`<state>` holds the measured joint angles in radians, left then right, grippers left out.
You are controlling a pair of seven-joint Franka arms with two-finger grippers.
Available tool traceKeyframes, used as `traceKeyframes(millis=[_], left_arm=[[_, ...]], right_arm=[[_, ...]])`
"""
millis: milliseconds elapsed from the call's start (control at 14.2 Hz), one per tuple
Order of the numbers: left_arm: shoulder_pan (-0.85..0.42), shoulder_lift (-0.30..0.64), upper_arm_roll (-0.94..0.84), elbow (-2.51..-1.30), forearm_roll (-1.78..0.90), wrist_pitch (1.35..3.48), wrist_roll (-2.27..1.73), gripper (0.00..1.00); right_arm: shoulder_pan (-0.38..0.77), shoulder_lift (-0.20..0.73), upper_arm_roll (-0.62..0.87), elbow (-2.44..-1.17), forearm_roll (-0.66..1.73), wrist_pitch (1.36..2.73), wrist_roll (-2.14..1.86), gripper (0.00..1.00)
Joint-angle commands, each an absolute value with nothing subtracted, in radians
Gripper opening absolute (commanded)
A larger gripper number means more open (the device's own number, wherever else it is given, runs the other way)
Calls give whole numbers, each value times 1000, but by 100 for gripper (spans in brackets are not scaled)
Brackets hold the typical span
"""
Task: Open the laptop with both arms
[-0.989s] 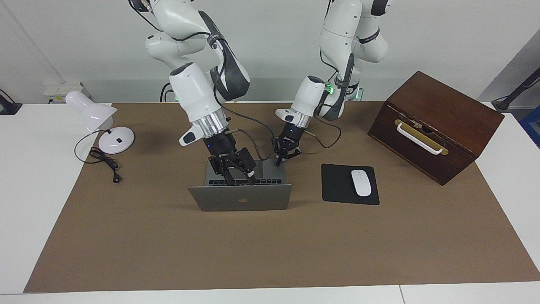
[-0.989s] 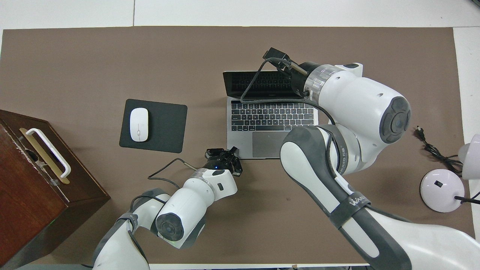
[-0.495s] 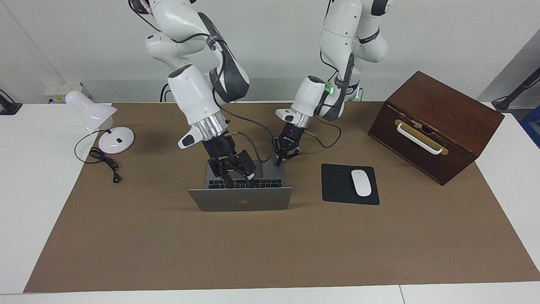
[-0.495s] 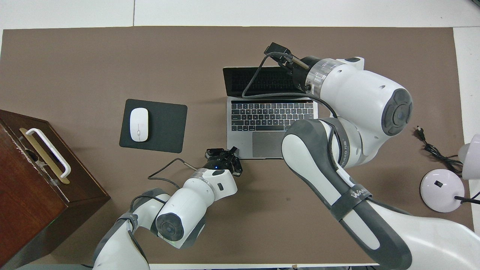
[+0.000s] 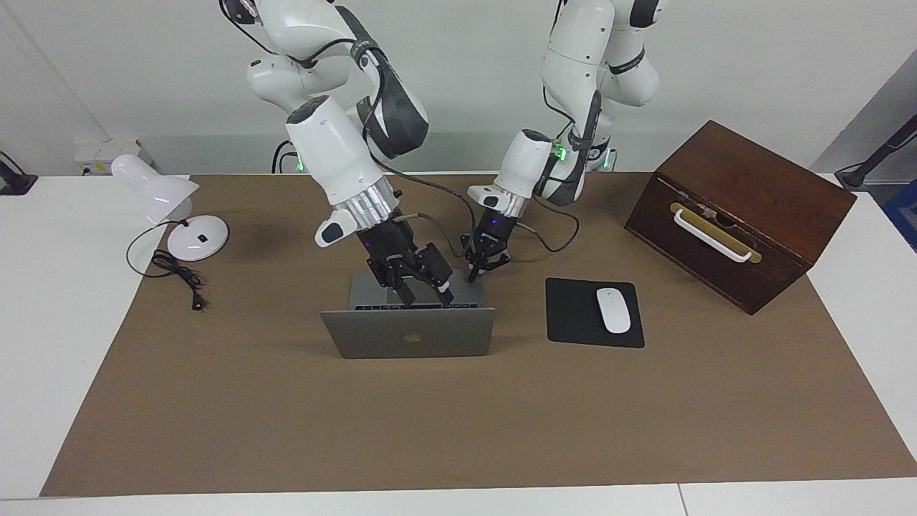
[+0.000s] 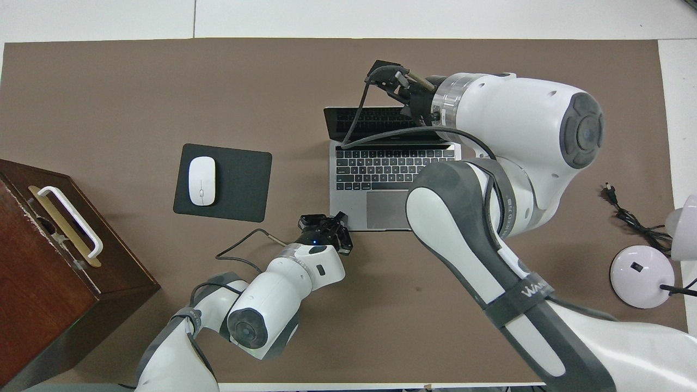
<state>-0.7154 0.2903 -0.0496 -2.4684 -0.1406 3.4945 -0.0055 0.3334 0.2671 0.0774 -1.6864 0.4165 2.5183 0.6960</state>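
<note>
While the brown mat (image 5: 458,401) covers most of the white table (image 5: 64,344), the things on it crowd the half nearer the robots. At the left arm's end a dark wooden box with a white handle (image 5: 738,215) stands at an angle; at the right arm's end a white desk lamp (image 5: 172,208) sits with its black cord (image 5: 175,276) trailing onto the mat.

The left gripper (image 5: 474,274) has its fingertips pressed together with nothing between them, and they rest on the corner of the base nearest the robots, on the left arm's side, of the thin silver-grey laptop (image 5: 408,333). That laptop sits mid-table, its lid raised almost upright so the dark apple logo faces away from the robots; the overhead view shows its dark keyboard (image 6: 393,167) and grey trackpad (image 6: 386,209).

The right gripper (image 5: 423,290) hangs over the keyboard just inside the lid's top edge; its fingers are spread, but whether they are touching the lid cannot be told. Its own black cable (image 6: 375,133) loops across the screen.

Beside the laptop, toward the left arm's end, a black mouse pad (image 5: 573,315) carries a white mouse (image 5: 613,309), apart from both grippers.
</note>
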Motion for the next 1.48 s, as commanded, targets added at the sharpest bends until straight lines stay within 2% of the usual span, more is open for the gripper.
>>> traceKeyframes(millis=[0,353,565,777,1060,1272,1413], left_arm=[[-726,362,-37,-2419,-153,3504,-37,0],[-727,281,-37,-2416,-155,3476,-152,0],[-727,213,-37,-2414,-155,3370,-212,0],[-724,146,-37,-2413,-155,3272,-265,0],[-680,39,-34,-2398,-156,3058,-279,0],[-638,-38,-29,-2346,-158,2832,-282,0],[-617,-84,-28,-2335,-158,2761,-305,0]], right_arm=[[360,267,78,-1544,284,2299,884,100],[338,264,71,-1301,229,1831,930,100],[263,247,77,-1211,229,1602,809,100],[192,198,77,-1190,229,1461,668,100],[75,189,75,-1103,174,1255,377,100],[8,169,75,-1100,54,1190,94,100],[-26,154,71,-1100,-10,1189,-48,100]])
